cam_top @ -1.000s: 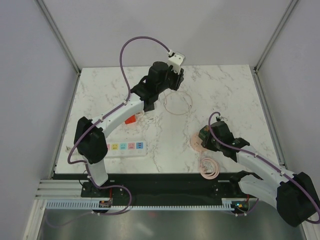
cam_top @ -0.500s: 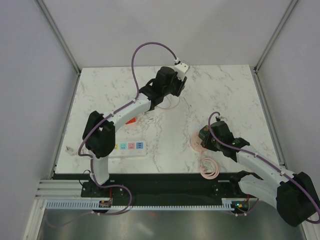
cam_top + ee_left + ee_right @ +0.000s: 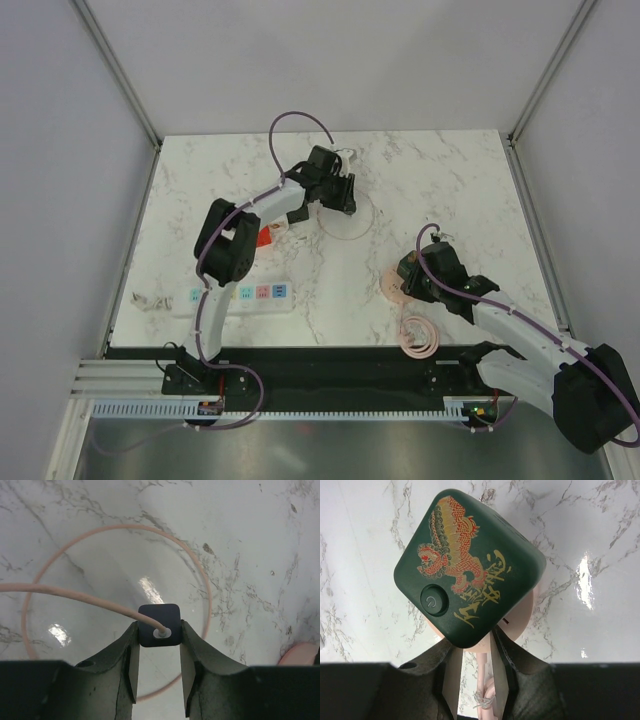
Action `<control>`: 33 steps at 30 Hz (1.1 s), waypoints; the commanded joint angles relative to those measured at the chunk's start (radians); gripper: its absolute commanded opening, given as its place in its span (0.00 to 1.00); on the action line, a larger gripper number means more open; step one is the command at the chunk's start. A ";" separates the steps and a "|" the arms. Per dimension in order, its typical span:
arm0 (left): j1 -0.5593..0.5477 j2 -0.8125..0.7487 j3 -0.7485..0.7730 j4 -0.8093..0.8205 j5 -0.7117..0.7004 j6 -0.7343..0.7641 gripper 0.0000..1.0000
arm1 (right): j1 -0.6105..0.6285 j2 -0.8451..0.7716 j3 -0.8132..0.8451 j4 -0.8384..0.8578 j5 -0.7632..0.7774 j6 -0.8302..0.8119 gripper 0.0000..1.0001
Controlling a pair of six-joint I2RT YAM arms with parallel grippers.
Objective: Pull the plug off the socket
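- The left hand (image 3: 159, 633) is clamped on a small dark plug (image 3: 159, 623), just above the far middle of the counter (image 3: 450, 190).
- Its pink cord (image 3: 75, 597) loops below it.
- The socket (image 3: 245, 295) lies well apart, at the counter's near left edge.
- The right hand (image 3: 476, 651) grips a dark green box (image 3: 470, 565).

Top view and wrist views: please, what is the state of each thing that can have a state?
Strip: visible outlets empty.
Plug: held, out of strip.
Left gripper: jaws shut on plug.
Cable: joined to plug, slack.
Box: held at its corner.
Right gripper: jaws shut on box.
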 commanded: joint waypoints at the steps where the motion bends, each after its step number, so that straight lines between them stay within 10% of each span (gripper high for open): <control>1: 0.046 0.019 0.059 0.054 0.146 -0.151 0.33 | 0.002 0.019 -0.026 -0.096 -0.027 -0.017 0.36; 12: 0.047 0.021 0.085 0.022 0.124 -0.142 0.71 | 0.005 0.036 -0.024 -0.086 -0.030 -0.017 0.36; 33: 0.009 -0.364 -0.041 0.071 0.231 -0.251 0.70 | 0.003 0.042 0.013 -0.090 -0.037 -0.026 0.40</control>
